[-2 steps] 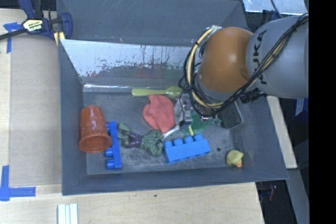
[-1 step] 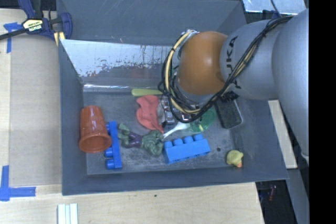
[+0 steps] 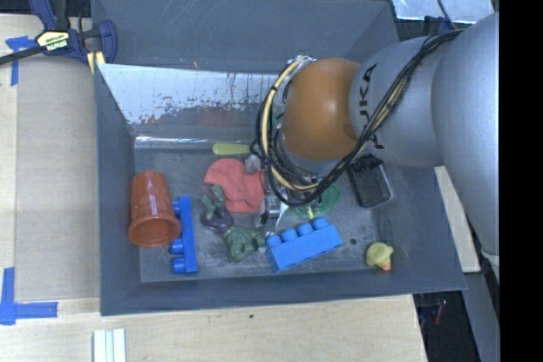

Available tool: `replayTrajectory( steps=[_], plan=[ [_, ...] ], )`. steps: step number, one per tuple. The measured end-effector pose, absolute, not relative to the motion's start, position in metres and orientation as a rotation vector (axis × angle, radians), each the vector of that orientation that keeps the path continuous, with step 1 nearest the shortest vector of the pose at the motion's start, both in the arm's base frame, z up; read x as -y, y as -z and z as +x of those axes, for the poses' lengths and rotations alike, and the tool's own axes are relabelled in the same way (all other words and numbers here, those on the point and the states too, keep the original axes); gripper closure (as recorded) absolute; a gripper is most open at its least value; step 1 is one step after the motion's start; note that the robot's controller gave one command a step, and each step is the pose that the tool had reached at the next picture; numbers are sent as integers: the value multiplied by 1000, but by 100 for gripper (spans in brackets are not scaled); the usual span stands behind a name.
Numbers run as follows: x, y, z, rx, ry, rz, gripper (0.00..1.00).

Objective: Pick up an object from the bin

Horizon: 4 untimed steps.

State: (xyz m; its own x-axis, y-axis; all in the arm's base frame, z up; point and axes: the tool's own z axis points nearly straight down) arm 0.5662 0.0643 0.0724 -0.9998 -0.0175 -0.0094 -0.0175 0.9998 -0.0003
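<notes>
Now your gripper sits low mid-bin, spread or pinched you can't tell, the blue brick just below it in view, long axis rising rightward, the red lump just left.

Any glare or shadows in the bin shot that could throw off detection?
Camera view: pale sheen on the bin along its back wall; the arm's shadow darkens the floor by the red lump under the orange wrist cover; orange cup and blue brick sit evenly lit.
</notes>
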Motion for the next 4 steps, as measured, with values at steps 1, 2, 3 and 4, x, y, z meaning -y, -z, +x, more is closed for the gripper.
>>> replayTrajectory(
  steps=[1,2,3,4],
  plan=[
    [-45,-72,561,-3135,3,-14,100],
    [-45,-72,561,-3135,3,-13,100],
    [-49,-133,557,-3138,4,-72,100],
    [-44,-201,548,-3139,4,-92,100]
  ],
)
